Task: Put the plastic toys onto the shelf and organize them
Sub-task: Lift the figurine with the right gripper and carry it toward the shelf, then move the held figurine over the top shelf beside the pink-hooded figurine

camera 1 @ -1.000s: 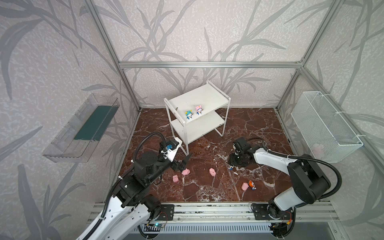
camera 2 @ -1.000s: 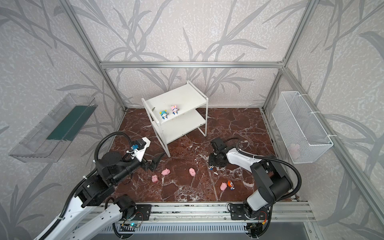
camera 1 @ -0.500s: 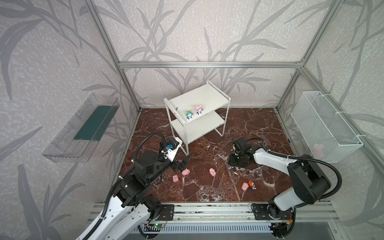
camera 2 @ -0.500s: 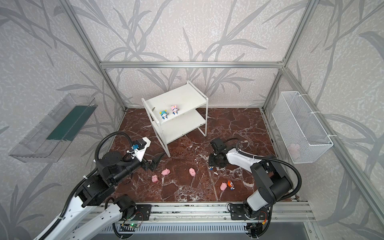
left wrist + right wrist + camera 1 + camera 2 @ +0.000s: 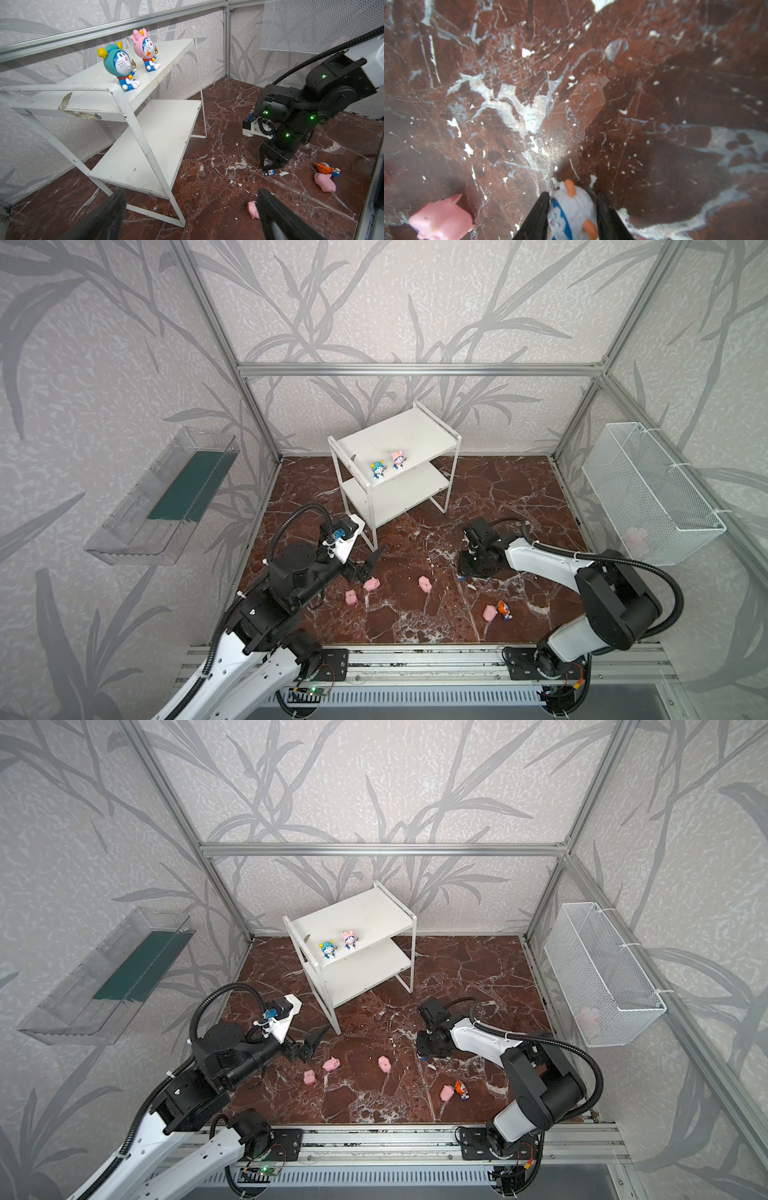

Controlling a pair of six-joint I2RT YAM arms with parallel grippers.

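The white shelf (image 5: 399, 439) (image 5: 357, 915) (image 5: 145, 128) stands at the back of the marble floor. A teal-hatted figurine (image 5: 377, 471) (image 5: 122, 66) and a pink-hatted figurine (image 5: 398, 460) (image 5: 146, 52) sit on its top board. Pink pigs (image 5: 351, 597) (image 5: 372, 584) (image 5: 424, 583) lie on the floor. Another pig (image 5: 489, 612) lies beside an orange-hatted figurine (image 5: 503, 609). My right gripper (image 5: 572, 195) (image 5: 270, 166) points down at the floor, shut on a white-hatted figurine (image 5: 572, 209). My left gripper (image 5: 368, 566) (image 5: 191, 193) hovers open and empty near the shelf's front leg.
A white wire-mesh basket (image 5: 648, 497) hangs on the right wall. A clear tray with a green panel (image 5: 166, 497) hangs on the left wall. One pig (image 5: 441, 220) lies close beside the right gripper. An aluminium rail (image 5: 415, 668) runs along the front edge.
The right gripper's fingers have closed in on the white-hatted figurine. Both arms have stayed about where they were.
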